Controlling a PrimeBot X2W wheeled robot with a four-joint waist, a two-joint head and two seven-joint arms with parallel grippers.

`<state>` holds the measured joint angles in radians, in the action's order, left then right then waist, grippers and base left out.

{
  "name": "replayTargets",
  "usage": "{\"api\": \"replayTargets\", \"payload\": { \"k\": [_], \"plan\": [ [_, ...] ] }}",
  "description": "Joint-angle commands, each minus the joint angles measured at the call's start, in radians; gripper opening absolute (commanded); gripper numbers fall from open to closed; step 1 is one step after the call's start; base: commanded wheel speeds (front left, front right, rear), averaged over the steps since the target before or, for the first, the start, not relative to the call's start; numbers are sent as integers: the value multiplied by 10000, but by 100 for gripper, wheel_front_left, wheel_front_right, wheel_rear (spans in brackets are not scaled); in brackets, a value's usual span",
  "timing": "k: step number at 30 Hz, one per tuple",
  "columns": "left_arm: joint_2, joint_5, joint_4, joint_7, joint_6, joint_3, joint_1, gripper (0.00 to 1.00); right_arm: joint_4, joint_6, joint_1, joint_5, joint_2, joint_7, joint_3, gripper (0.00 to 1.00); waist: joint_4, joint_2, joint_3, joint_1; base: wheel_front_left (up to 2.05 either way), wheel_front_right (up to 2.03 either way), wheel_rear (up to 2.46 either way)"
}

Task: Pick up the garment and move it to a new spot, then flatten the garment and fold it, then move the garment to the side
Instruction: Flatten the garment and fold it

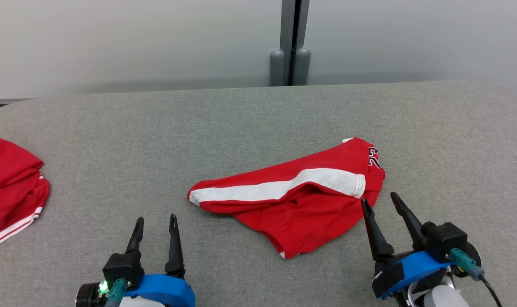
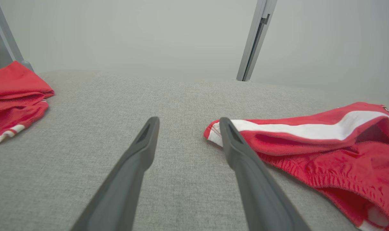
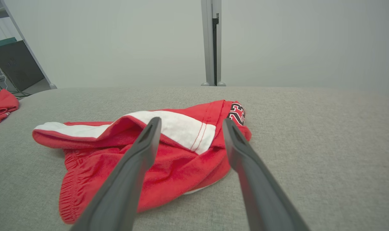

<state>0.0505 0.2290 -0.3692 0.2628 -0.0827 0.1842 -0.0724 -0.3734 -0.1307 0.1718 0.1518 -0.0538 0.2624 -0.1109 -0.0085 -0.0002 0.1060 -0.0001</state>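
We see the pale wall panels point(image 1: 135, 42) across the back, joined by a grey upright post point(image 1: 290, 42). Below them spreads the grey fabric-covered table point(image 1: 241, 115), which carries everything else.

The garment point(image 1: 301, 204), a pair of red shorts with a broad white side stripe point(image 1: 275, 187), lies crumpled on the table a little right of centre. It is not flattened or folded: the striped side arches up, and the elastic waistband trails toward the near edge. A second red garment point(image 1: 11, 187) with thin white trim sits bunched at the far left edge of the table, well apart from the shorts.

Our right gripper point(image 1: 378, 197) hovers just beside the right end of the shorts, its two dark fingers spread wide and gripping nothing. Our left gripper point(image 1: 156, 217) hovers near the shorts' left tip, apart from the cloth, fingers likewise spread and empty.

A black and white number print point(image 1: 373, 156) marks the shorts' far right corner.
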Motion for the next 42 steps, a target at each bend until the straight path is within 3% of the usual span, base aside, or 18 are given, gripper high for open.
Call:
{"api": "replayTargets", "payload": {
  "k": [1,14,24,42],
  "plan": [
    [-3,30,38,31,27,64,21,100,-81,-2,-58,31,22,35,25,100,52,2,66,1,0,0,0],
    [-1,-93,274,31,-50,456,-561,100,-1322,-2,1160,859,13,35,832,100,821,2,1038,1,0,0,0],
    [-5,-106,351,31,-102,397,-563,100,-1865,-2,1469,1129,13,35,754,100,1067,2,1354,1,0,0,0],
    [-3,-39,321,31,-108,556,-645,100,-1067,-2,1208,1801,15,35,331,100,880,2,1342,1,0,0,0]
  ]
}}
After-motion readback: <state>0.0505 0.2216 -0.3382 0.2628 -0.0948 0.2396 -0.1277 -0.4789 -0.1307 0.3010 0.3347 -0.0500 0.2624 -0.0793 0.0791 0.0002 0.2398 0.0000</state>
